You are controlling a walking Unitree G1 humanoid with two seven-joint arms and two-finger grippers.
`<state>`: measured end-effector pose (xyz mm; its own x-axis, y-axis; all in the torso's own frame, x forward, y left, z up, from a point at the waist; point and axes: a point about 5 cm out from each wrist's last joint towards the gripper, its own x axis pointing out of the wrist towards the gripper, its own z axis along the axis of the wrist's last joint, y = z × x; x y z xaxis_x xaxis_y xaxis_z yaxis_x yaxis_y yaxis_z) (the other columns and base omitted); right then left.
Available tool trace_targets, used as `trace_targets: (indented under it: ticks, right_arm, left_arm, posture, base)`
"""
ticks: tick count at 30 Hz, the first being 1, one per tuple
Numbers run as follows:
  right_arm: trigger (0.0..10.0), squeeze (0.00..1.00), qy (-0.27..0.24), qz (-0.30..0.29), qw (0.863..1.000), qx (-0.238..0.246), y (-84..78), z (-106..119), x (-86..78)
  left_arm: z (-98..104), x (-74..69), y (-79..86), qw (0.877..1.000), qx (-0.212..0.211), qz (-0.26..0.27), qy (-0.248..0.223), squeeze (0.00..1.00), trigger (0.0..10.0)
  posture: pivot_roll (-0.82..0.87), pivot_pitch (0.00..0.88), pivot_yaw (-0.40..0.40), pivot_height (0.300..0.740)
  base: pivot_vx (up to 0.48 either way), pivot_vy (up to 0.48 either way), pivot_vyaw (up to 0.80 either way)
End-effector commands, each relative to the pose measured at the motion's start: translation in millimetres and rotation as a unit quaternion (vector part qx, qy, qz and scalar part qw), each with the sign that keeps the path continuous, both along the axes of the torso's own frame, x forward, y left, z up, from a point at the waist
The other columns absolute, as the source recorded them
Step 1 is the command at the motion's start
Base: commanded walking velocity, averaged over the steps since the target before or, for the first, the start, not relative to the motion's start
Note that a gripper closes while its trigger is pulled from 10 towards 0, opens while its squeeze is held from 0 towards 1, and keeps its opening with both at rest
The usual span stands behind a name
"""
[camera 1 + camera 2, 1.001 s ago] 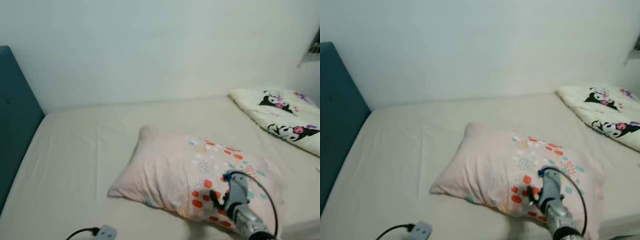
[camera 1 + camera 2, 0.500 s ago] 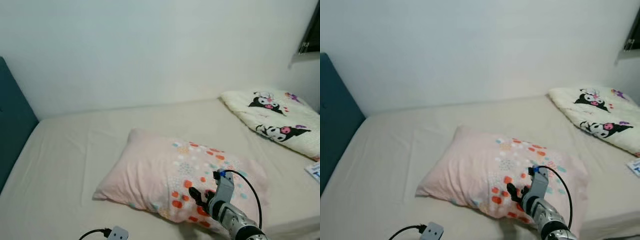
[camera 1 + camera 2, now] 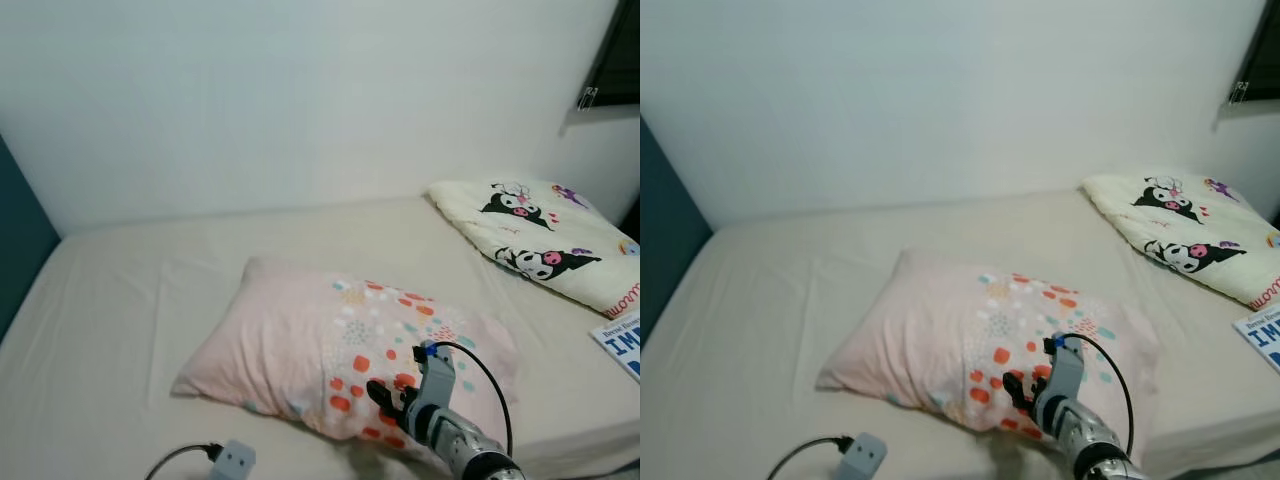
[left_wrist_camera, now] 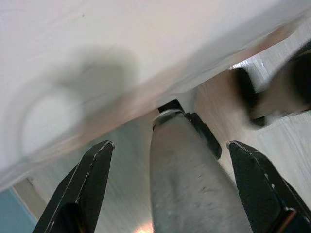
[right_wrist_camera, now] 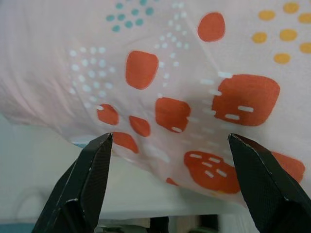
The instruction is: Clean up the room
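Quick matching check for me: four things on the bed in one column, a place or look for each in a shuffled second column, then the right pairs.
1. pillow
2. blanket
3. left arm's camera mount
4. right gripper

A. cartoon print, far right of the bed
B. open, at the pillow's near edge
C. grey, black cable, near edge of the bed
D. pink, orange spots, middle of the bed

Pairs: 1-D, 2-A, 3-C, 4-B

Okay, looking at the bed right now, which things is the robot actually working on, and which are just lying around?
In hand:
pillow
right gripper, jaws open at the pillow's near edge

Lying about:
quilt
booklet
left gripper, hanging idle beside the bed
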<state>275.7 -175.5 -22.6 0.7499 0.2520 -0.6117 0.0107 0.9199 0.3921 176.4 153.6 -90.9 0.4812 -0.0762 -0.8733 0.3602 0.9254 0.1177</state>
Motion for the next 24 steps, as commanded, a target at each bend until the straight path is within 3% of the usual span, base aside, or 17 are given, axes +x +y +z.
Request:
trace_targets:
  ticks: [1, 3, 5, 11, 16, 19, 20, 21, 24]
  right_arm:
    - [10.0, 0.00, 0.000, 0.016, 1.000, -0.007, 1.3, 0.6, 0.7]
    - [10.0, 0.00, -0.011, 0.040, 0.999, -0.009, 6.5, 2.9, 2.9]
    - [10.0, 0.00, -0.036, 0.092, 0.995, 0.005, 22.2, 11.4, 11.1]
    - [10.0, 0.00, -0.059, 0.125, 0.990, 0.015, 34.7, 21.1, 19.8]
    - [10.0, 0.00, -0.063, 0.136, 0.989, 0.016, 43.8, 24.2, 22.9]
    - [10.0, 0.00, -0.054, 0.164, 0.985, -0.021, 48.3, 20.3, 19.8]
    - [10.0, 0.00, -0.055, 0.212, 0.969, -0.110, 46.6, 16.5, 17.4]
    - [10.0, 0.00, -0.055, 0.212, 0.969, -0.110, 46.6, 16.5, 17.4]
    - [10.0, 0.00, -0.082, 0.250, 0.939, -0.220, 40.0, 23.2, 25.3]
  left_arm:
    - [-1.0, -2.6, 4.2, 1.000, 0.002, 0.003, 0.005, 0.00, 10.0]
    - [-1.3, -4.2, 9.8, 1.000, 0.006, 0.008, 0.004, 0.00, 10.0]
    - [-3.2, -11.6, 23.5, 1.000, 0.018, 0.012, 0.009, 0.00, 10.0]
    - [-6.0, -22.5, 35.6, 0.999, 0.029, 0.016, 0.018, 0.00, 10.0]
    - [-9.2, -30.5, 33.7, 0.999, 0.028, 0.024, 0.022, 0.00, 10.0]
    - [-9.7, -29.4, 26.2, 0.999, 0.024, 0.032, 0.018, 0.00, 10.0]
    - [-7.4, -22.2, 22.8, 0.999, 0.021, 0.037, 0.010, 0.00, 10.0]
    - [-7.4, -22.2, 22.8, 0.999, 0.021, 0.037, 0.010, 0.00, 10.0]
    - [-2.8, -9.9, 20.8, 0.999, 0.017, 0.046, -0.004, 0.00, 10.0]
  posture:
    - [-0.02, 0.000, -0.017, 0.740]
    - [-0.02, 0.000, -0.017, 0.740]
    - [-0.02, 0.000, -0.016, 0.740]
    - [-0.02, 0.000, -0.015, 0.730]
    - [-0.02, 0.000, -0.015, 0.715]
    - [-0.02, 0.000, -0.019, 0.705]
    - [-0.02, 0.000, -0.019, 0.695]
    - [-0.02, 0.000, -0.019, 0.695]
    - [-0.02, 0.000, -0.020, 0.680]
  base:
    - [0.000, 0.000, 0.00]
    - [0.000, 0.000, 0.00]
    - [0.000, 0.000, 0.00]
    - [0.000, 0.000, 0.00]
    - [0.000, 0.000, 0.00]
    - [0.000, 0.000, 0.00]
    - [0.000, 0.000, 0.00]
    - [0.000, 0.000, 0.00]
    - [0.000, 0.000, 0.00]
